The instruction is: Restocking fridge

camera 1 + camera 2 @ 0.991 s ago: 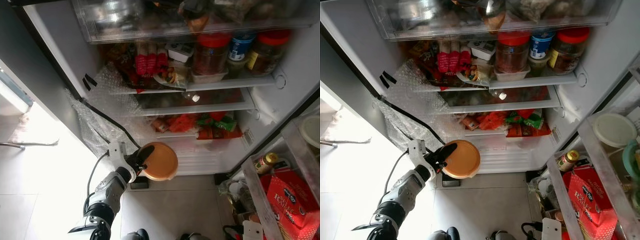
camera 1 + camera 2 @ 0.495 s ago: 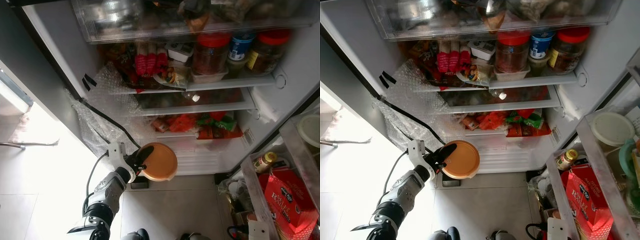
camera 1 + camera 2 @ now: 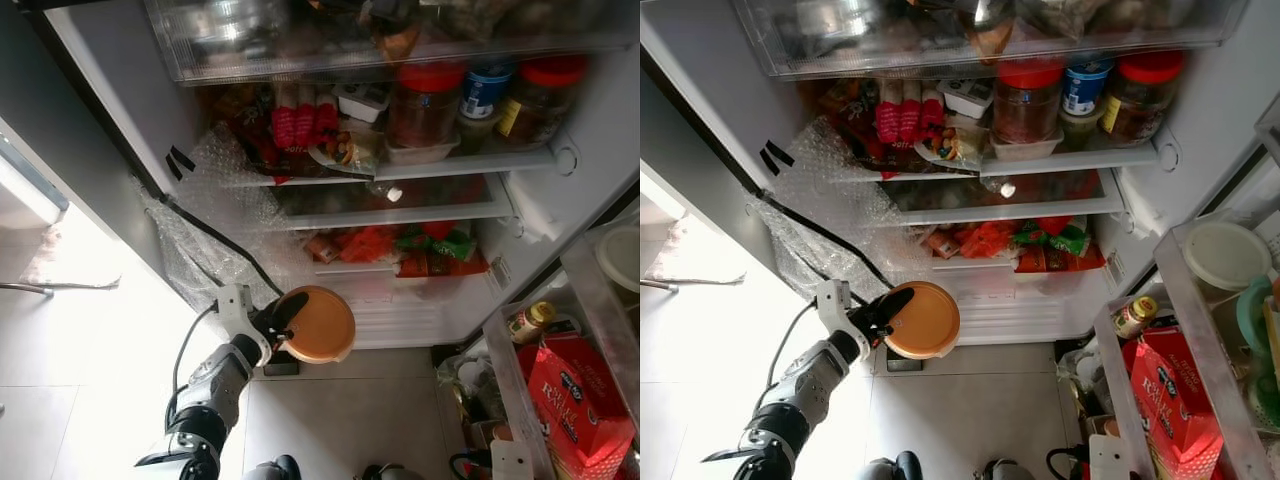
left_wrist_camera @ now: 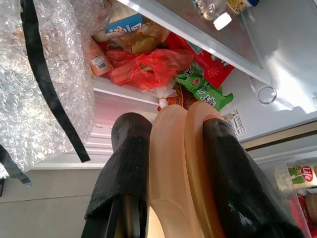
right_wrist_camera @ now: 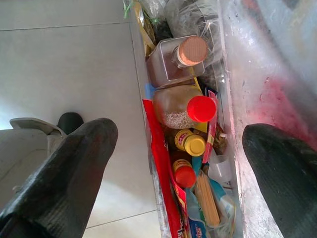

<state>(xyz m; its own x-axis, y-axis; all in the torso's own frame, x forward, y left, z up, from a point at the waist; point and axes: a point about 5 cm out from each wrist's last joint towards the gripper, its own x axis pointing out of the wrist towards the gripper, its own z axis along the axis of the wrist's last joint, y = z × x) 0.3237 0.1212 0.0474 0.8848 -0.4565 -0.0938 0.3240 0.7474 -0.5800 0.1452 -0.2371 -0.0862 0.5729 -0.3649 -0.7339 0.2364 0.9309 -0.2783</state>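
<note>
My left gripper (image 3: 288, 325) is shut on a round orange lidded container (image 3: 320, 323), held out low in front of the open fridge (image 3: 560, 110), level with its bottom drawer (image 3: 400, 310). In the left wrist view both black fingers (image 4: 130, 158) clamp the container (image 4: 181, 163) edge-on, with red and green packets (image 4: 148, 67) behind it. My right gripper (image 5: 178, 148) is open above a door bin with several small bottles, among them one with a red cap (image 5: 200, 109).
Fridge shelves hold red-lidded jars (image 3: 425, 100), red packets (image 3: 300, 125) and a bottle lying on its side (image 3: 385, 192). Bubble wrap (image 3: 215, 220) with black tape covers the left wall. The open door bins (image 3: 575, 390) at right hold a red box and a small jar. Tiled floor below.
</note>
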